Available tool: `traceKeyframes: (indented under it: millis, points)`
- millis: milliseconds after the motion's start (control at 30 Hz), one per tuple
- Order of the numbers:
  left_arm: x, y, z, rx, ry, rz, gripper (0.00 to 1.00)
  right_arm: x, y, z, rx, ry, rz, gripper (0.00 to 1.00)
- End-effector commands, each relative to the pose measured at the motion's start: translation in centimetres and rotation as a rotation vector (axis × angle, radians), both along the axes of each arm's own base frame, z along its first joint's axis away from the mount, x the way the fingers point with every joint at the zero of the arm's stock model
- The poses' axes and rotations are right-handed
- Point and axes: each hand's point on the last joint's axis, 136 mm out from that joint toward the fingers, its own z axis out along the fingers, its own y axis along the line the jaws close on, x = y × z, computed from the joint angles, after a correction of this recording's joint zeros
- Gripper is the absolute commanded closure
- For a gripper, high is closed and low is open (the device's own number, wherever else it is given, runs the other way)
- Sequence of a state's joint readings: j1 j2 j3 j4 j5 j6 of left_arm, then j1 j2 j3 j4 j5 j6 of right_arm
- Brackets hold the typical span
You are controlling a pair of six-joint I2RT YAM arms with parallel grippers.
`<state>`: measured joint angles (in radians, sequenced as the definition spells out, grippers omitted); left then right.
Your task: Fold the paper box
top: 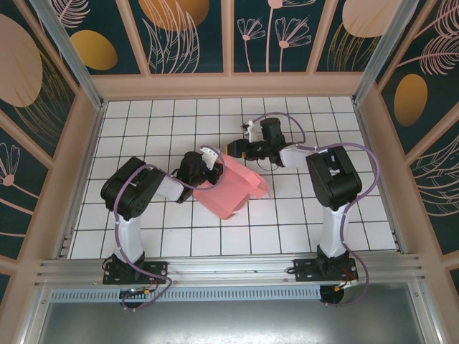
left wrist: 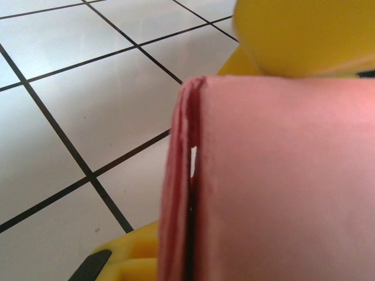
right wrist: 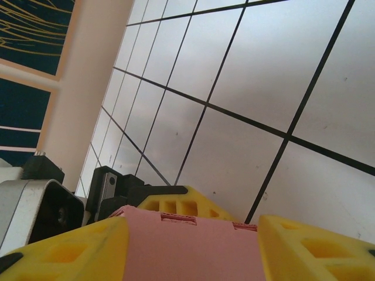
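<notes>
Tabletop (top: 143, 229): white tiles with a black grid; it carries the work at its middle.
Paper box (top: 231, 192): pink card, lying mid-tabletop between the two arms. We find it raised into a slanted body with distinct faces, not a flat sheet.
Left gripper (top: 206, 166): at the box's left end. Its yellow fingers (left wrist: 293, 35) sit above and below the card, closed down onto it.
Right gripper (top: 239, 149): at the box's far corner. Its fingers (right wrist: 70, 252) stand apart, with pink card filling the gap from one to the other. We judge the card is being let go there.
Flap (top: 258, 188): an end panel at the right, standing away from the body, not tucked.
Folded edge (left wrist: 179, 193): several layers lie together, with a thin slit of light between them.
Tabs (right wrist: 179, 218): small notched tabs along the card's upper edge, not seated as far as we can see.
Done: main creases made and body erected, in our judgement.
Left: close the right end, seat the tabs and square the shape.
</notes>
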<state>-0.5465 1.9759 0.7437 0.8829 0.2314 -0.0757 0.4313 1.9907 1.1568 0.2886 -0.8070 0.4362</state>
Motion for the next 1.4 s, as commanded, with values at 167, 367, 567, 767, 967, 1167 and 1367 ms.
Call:
traceKeyframes:
  millis: [167, 367, 567, 767, 967, 1167, 1367]
  points:
    - [0.0, -1.4, 0.6, -0.042, 0.007, -0.053, 1.00, -1.5, -0.6, 2.0, 0.049, -0.045, 0.052, 0.33]
    - [0.1, -1.2, -0.5, -0.018, 0.036, -0.036, 1.00, -1.8, -0.4, 1.9, 0.061, -0.041, 0.063, 0.31]
    - [0.1, -1.2, -1.0, -0.013, 0.053, -0.033, 1.00, -2.6, 0.0, 2.4, 0.087, -0.054, 0.096, 0.27]
    - [0.1, -1.2, -1.2, -0.010, 0.052, -0.035, 1.00, -3.6, 0.7, 1.9, 0.073, -0.048, 0.134, 0.23]
    - [0.1, -1.1, -0.9, -0.011, 0.042, -0.031, 1.00, -2.8, -0.1, -0.4, 0.018, 0.014, 0.076, 0.36]
    - [0.2, -1.1, -1.0, -0.010, 0.043, -0.030, 1.00, -2.5, -0.3, -0.4, -0.014, 0.007, 0.065, 0.44]
    - [0.3, -0.8, -0.7, -0.009, 0.033, -0.013, 0.93, -2.1, -0.7, -0.9, -0.059, 0.025, 0.040, 0.48]
